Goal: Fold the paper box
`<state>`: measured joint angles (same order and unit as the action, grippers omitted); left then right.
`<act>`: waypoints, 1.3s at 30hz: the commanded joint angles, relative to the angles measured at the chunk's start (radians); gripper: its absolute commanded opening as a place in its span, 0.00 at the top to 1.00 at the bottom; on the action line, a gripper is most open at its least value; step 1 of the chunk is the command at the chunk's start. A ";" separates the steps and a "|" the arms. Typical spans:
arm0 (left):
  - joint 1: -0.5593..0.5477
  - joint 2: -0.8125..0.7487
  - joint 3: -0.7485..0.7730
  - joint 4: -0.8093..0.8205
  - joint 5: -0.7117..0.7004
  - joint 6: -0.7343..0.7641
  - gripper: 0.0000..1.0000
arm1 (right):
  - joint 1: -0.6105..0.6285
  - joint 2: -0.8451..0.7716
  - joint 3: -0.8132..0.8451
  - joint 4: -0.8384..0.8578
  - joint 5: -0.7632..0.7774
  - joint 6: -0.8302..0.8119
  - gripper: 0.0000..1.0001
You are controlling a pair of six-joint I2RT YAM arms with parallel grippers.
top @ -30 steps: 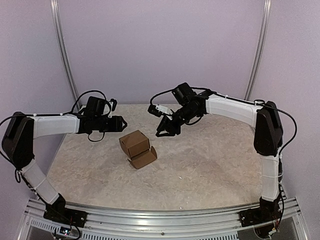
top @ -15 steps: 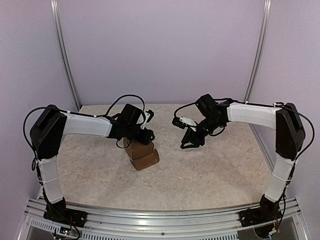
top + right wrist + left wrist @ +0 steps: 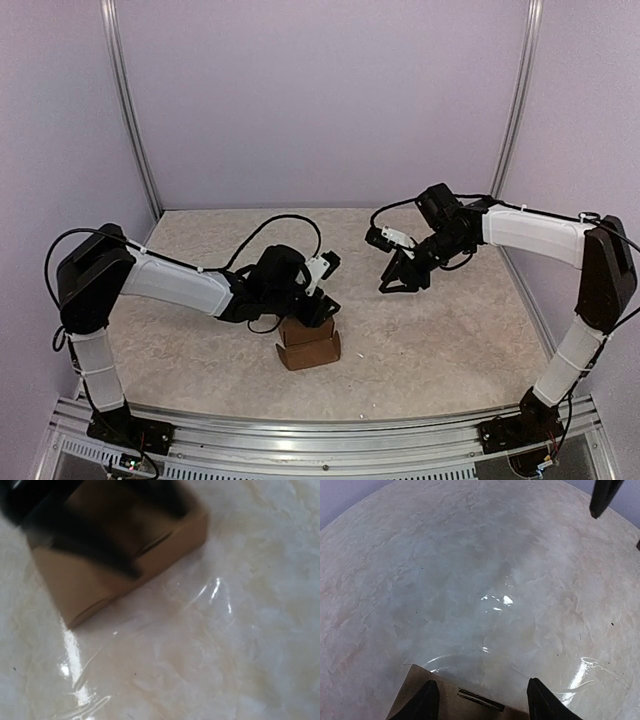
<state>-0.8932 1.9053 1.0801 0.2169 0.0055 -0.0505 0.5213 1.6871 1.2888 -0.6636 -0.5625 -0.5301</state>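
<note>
Left jaws: wide apart, not clamped, fingertips (image 3: 428,702) over upper face of paper box (image 3: 310,352); contact unclear. Box: squarish, brown, on bench (image 3: 450,340), directly beneath left jaws. Right jaws: part-way apart, empty, above bench. Box well apart from right jaws, to their left and nearer the arm bases.

table (image 3: 450,340): pale marbled top, glossy | walls (image 3: 330,100): plain lilac, left, far, right | metal rails (image 3: 128,110): upright, far-left and far-right corners | aluminium frame (image 3: 320,425): near edge
</note>
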 commanded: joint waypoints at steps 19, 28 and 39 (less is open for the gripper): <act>-0.003 -0.194 -0.111 -0.373 -0.070 -0.303 0.34 | -0.005 0.055 0.050 -0.043 -0.028 -0.042 0.57; -0.092 -0.113 -0.092 -0.286 -0.054 -0.192 0.36 | -0.001 0.040 0.035 -0.072 -0.055 -0.055 0.55; -0.193 -0.110 -0.219 0.071 -0.012 0.029 0.39 | 0.010 0.023 -0.002 -0.075 -0.044 -0.029 0.48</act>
<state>-1.0695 1.7569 0.9031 0.2253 -0.0639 -0.1028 0.5224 1.7294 1.3094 -0.7177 -0.6022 -0.5724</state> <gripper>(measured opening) 0.621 0.491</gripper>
